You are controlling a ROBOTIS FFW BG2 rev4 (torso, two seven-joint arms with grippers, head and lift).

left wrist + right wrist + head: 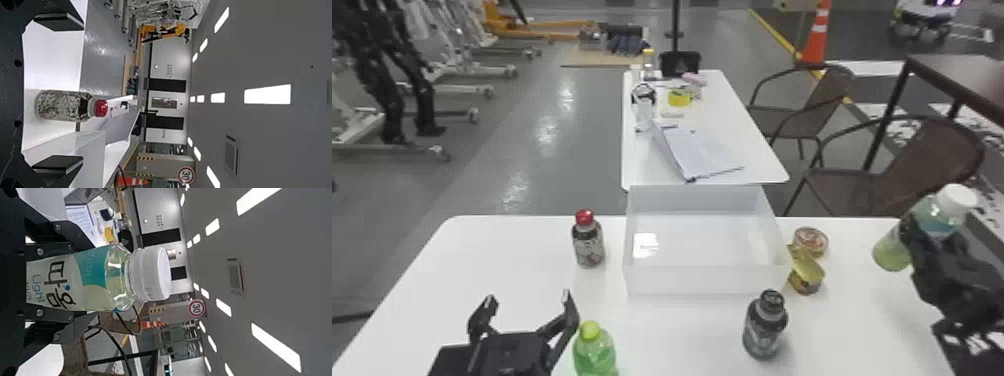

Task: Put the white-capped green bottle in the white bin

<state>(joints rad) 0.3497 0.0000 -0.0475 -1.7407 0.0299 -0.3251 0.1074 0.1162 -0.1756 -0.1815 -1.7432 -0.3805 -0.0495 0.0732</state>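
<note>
Right gripper (pixel 93 280) clasps white-capped green bottle (pixel 936 215) cap-up, right of white bin (pixel 702 280), likely for lowering in | left gripper (pixel 528 298) wide, bin's near-left

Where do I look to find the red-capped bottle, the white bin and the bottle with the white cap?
Red-capped bottle (pixel 589 246): head view, on its label.
White bin (pixel 707 281): head view, on its near wall.
White-capped bottle (pixel 152 273): right wrist view, on its cap.

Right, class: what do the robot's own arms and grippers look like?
Both are black. The left gripper has a boxy base and two angular, jointed fingers with blocky, flat-faced pads; round holes dot its body. The right gripper shows round, silvery pins or screw heads on its links.
</note>
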